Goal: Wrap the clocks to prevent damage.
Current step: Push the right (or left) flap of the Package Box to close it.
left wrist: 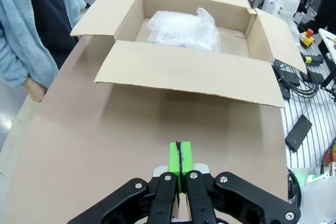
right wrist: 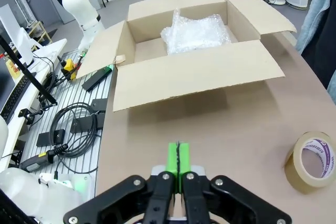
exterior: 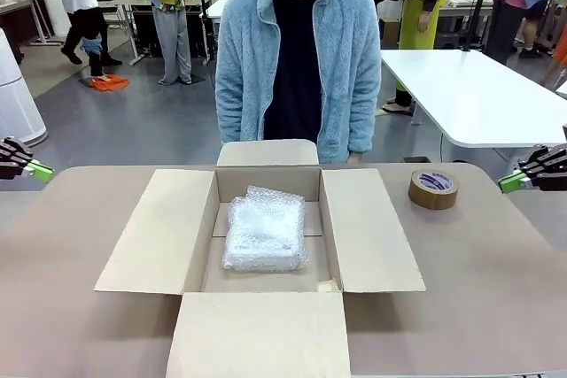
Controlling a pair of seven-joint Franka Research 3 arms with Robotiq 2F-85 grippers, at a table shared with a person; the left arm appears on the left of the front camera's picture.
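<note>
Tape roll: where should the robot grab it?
Probably its ring wall, from straight above: the tape roll lies flat on the table with its hole up, so one finger of the right tool fits inside, one outside.

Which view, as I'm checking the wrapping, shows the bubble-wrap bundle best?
The front view: the bubble-wrap bundle lies whole on the floor of the cardboard box, seen from above. Both wrist views see it at a slant, its near edge hidden behind a box wall.
</note>
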